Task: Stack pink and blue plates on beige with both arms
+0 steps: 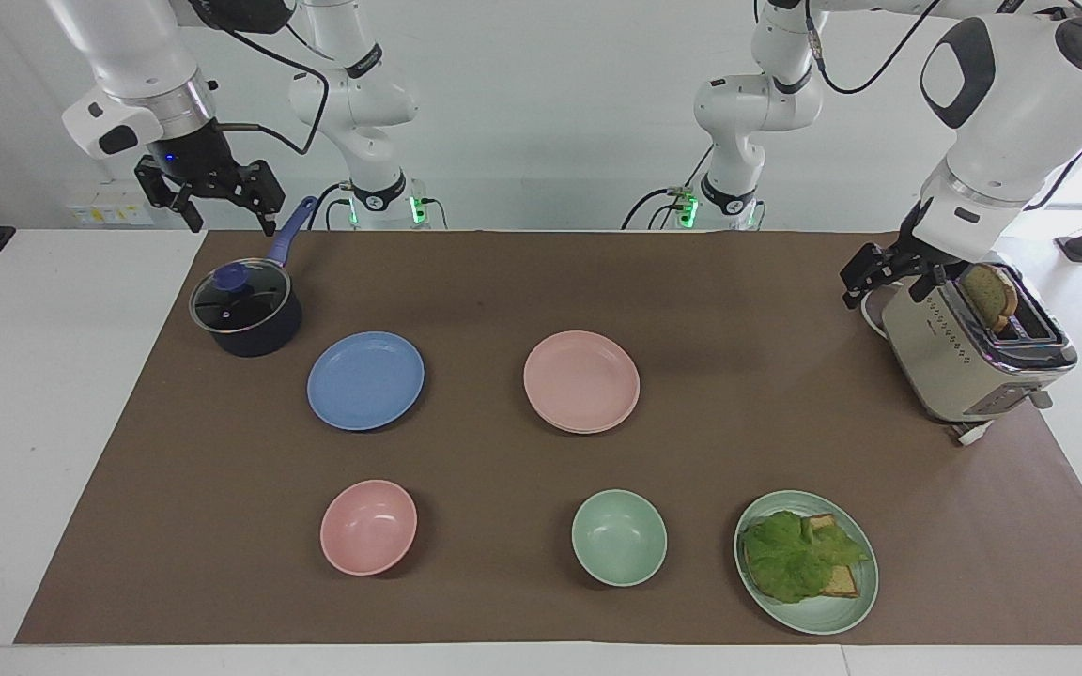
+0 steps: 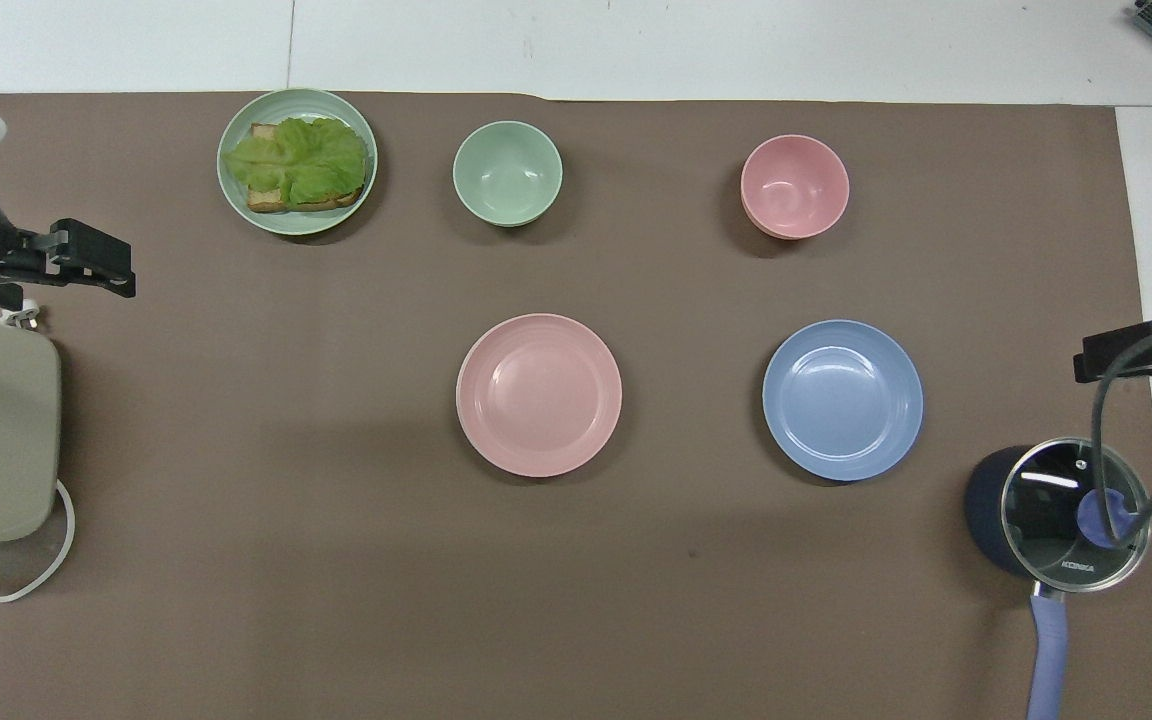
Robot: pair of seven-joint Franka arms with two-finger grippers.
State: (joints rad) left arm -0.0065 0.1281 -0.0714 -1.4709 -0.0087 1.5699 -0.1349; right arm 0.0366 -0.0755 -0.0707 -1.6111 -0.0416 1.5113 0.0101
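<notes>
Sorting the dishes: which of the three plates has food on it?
The pale green plate, farthest from the robots toward the left arm's end. It carries lettuce on toast; the pink plate and blue plate are bare.

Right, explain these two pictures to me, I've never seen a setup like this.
Two white robot arms work at a table. One picture faces them from across it; the other looks down from above their end. Each arm ends in a two-fingered tool: the left tool hangs open by the toaster, the right tool open near the lidded pot. Neither holds anything. On the brown mat lie a pink plate, a blue plate, a pink bowl, a green bowl and a green plate with lettuce on toast.
</notes>
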